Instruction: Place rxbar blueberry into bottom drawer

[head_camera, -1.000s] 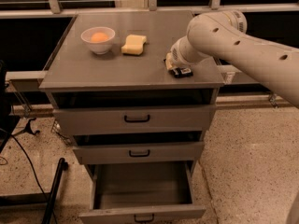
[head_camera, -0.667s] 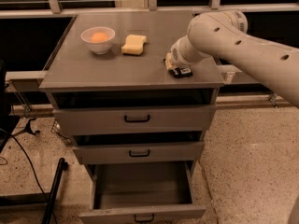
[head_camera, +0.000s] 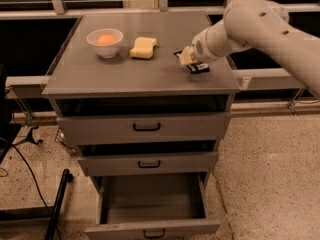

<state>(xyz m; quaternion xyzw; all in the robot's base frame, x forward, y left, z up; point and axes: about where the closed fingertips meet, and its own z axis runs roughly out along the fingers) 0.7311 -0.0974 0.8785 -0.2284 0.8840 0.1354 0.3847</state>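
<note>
The rxbar blueberry [head_camera: 199, 67], a dark flat bar with pale lettering, is at the right side of the cabinet top. Its dark ends stick out on both sides of my gripper [head_camera: 187, 59], which is shut on it and holds it just above the surface. The white arm comes in from the upper right. Down at the cabinet's foot, the bottom drawer [head_camera: 152, 228] is pulled out, and its grey inside has nothing in it. A small black handle shows on its front.
A white bowl [head_camera: 105, 42] holding an orange ball and a yellow sponge [head_camera: 143, 48] stand on the left half of the cabinet top [head_camera: 125, 76]. The two upper drawers [head_camera: 146, 128] are shut. A black pole and cables lie on the floor at the left.
The arm has risen a little. The rxbar blueberry has moved up with the gripper.
</note>
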